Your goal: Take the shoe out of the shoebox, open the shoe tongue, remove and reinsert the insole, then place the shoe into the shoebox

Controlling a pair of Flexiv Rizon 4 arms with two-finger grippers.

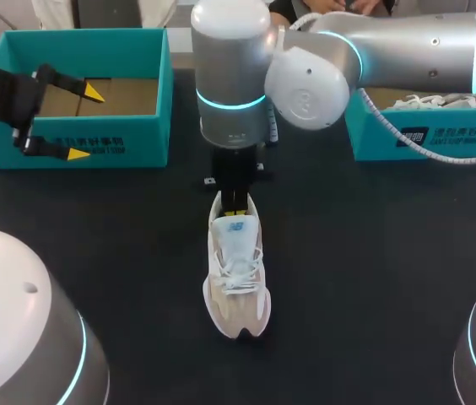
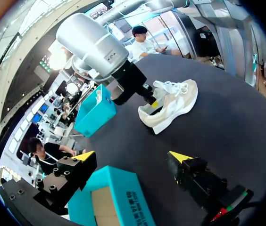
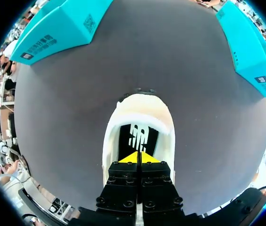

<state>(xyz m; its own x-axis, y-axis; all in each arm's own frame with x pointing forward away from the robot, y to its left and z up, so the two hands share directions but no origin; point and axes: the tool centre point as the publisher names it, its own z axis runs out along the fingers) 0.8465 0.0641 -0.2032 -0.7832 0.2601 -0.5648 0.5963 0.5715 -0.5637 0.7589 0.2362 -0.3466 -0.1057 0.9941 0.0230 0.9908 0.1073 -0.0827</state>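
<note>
obstacles: shoe (image 1: 236, 278) mid-table, right arm (image 1: 305, 80) over its heel | passage: table (image 1: 373, 278) beside shoe

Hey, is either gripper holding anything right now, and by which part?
The left gripper is open, holding nothing. The right gripper is shut inside the shoe, tips over the black insole; whether it pinches the insole cannot be told.

A dark table (image 1: 373, 278). A white and beige shoe (image 1: 236, 278) stands on its sole near the middle. Two open teal boxes stand at the far side, well apart: the left box (image 1: 94, 145) and the right box (image 1: 440, 137).
</note>
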